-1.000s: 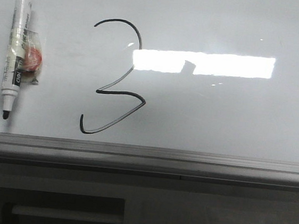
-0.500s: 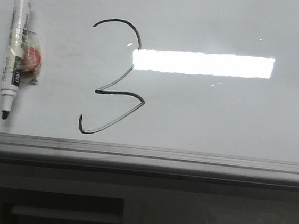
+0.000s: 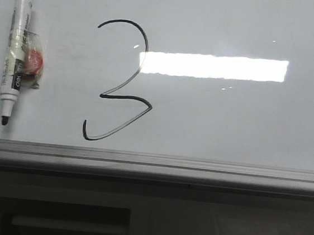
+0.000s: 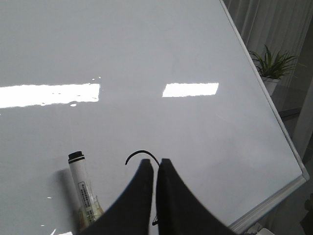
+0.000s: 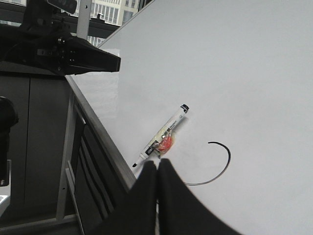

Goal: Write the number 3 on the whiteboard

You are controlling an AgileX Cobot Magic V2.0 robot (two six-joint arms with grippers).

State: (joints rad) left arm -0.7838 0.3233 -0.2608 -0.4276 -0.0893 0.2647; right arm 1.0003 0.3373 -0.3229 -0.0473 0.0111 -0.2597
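Number 3 (image 3: 120,82) is sitting finished in black on the whiteboard (image 3: 229,125), left of the bright reflection and above the grey ledge (image 3: 152,164). You are seeing the uncapped marker (image 3: 16,52) lying at the far left, tip toward the ledge, well apart from the digit. Your left pincer (image 4: 154,166) is showing clenched and gripping nothing; your right pincer (image 5: 157,169) is likewise clenched and empty-handed.
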